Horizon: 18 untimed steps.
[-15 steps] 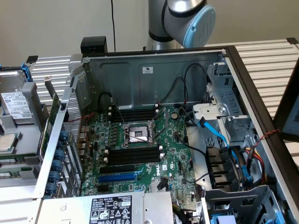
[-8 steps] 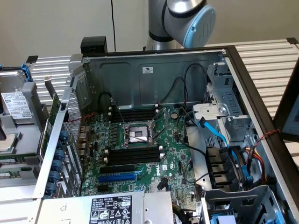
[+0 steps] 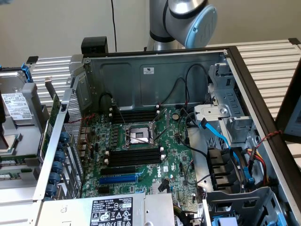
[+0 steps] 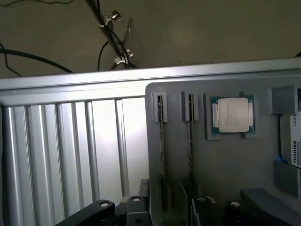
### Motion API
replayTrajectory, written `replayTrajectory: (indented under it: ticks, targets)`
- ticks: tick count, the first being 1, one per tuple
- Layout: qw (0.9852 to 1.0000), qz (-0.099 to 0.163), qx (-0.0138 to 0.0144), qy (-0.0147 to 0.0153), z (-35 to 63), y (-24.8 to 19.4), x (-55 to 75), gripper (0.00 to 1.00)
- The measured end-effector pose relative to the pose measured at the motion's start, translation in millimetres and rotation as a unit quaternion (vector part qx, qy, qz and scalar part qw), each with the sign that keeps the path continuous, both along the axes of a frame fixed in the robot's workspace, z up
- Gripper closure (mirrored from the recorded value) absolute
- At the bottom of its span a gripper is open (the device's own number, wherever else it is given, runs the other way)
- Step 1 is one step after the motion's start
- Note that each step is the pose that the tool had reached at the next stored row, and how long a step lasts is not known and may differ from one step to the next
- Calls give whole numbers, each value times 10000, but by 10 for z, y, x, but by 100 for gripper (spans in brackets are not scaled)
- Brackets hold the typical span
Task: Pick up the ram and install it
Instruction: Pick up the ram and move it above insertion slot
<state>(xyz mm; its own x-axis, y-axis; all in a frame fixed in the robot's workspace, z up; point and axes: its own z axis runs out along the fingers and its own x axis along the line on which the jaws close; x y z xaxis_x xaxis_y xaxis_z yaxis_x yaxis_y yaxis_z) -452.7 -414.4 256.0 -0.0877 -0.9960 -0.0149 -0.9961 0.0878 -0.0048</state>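
Now poised over ram [image 4: 162, 150] standing edge-up in gray tray [image 4: 225, 169] slot for easy pinching, just beneath released, wide-spread gripper [image 4: 168, 208], grasping nothing.

Soft, even light fills the exterior view: the computer case [image 3: 155, 80] has a pale sheen on its far wall, while the motherboard [image 3: 174, 141] lies in mild shade, darkest towards the exterior view's left. The wrist view is dimmer, with the floor murky. A bright glare streak washes out the ribbed table [image 4: 106, 136], and the processor [image 4: 233, 114] glints on the dull grey tray [image 4: 225, 165].
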Motion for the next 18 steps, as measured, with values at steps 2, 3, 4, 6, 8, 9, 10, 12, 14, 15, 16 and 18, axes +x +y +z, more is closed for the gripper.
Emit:
replayTrajectory:
  ticks: [2, 3, 4, 6, 8, 9, 10, 12, 14, 15, 16, 18]
  targets:
    - [10000, 0, 0, 0, -36, -10, 12, 61]
    - [10000, 0, 0, 1, -54, -12, 20, 61]
    - [10000, 0, 0, 1, -72, -12, 29, 61]
    - [10000, 0, 0, 1, -109, -10, 35, 61]
    - [10000, 0, 0, 0, -145, 0, 37, 61]
    - [10000, 1, 0, 0, -163, 9, 37, 61]
    - [10000, 1, 0, 1, -182, 10, 37, 61]
    - [10000, 0, 0, 1, -218, 1, 36, 61]
    - [10000, 0, 0, 1, -255, -2, 36, 61]
    - [10000, 0, 0, 0, -273, -2, 36, 61]
    - [10000, 0, 0, 0, -291, -3, 36, 61]
    - [10000, 0, 0, 1, -327, -3, 36, 61]
